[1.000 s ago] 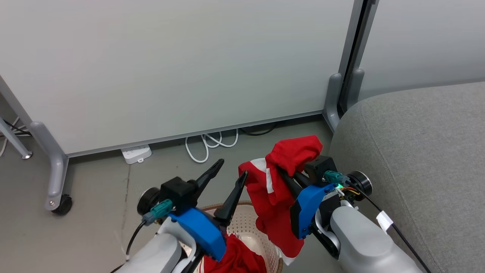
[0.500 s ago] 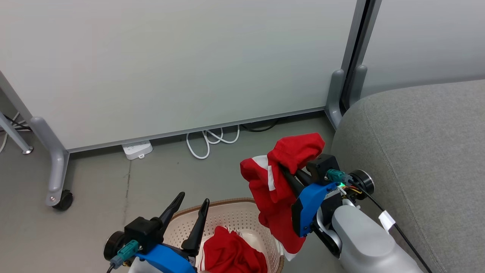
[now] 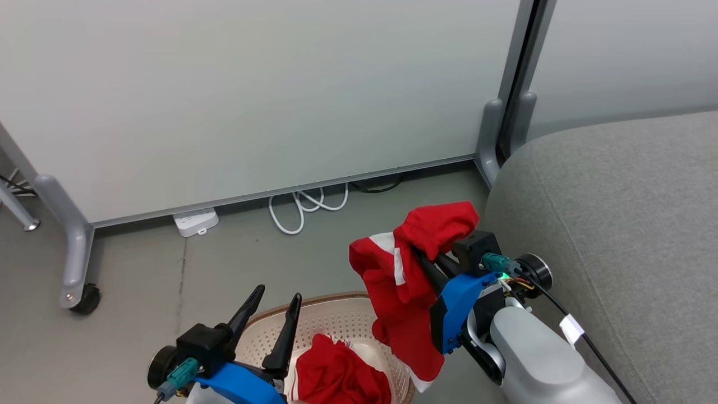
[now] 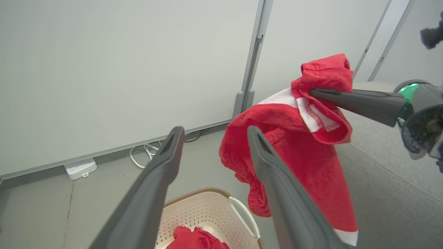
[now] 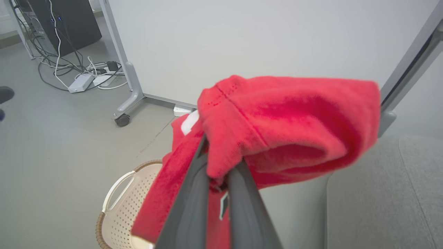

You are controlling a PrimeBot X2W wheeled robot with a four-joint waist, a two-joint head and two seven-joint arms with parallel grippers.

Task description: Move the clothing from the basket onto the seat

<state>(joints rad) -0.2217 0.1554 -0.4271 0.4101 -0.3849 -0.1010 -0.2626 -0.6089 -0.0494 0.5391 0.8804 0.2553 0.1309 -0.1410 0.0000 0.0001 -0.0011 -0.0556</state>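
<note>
Pale partition panels (image 3: 252, 101) close off the back, with grey floor (image 3: 134, 264) in front. Far left, a panel leg stands on its caster (image 3: 84, 300). Next along, a white power strip (image 3: 195, 221) and a looped white cable (image 3: 305, 206) lie at the panel's foot. Near and low comes the left gripper (image 3: 277, 293), jaws apart, nothing between them. It hangs above the left end of the cream basket (image 3: 336, 320), which sits on the floor. One red garment (image 3: 336, 373) lies crumpled inside. To its right, the right gripper (image 3: 419, 259) has its jaws clamped on the second red garment (image 3: 404, 292). This one is up in the air over the basket's right edge, white trim showing. Furthest right is the grey sofa (image 3: 617, 213), just beside the hanging cloth.
</note>
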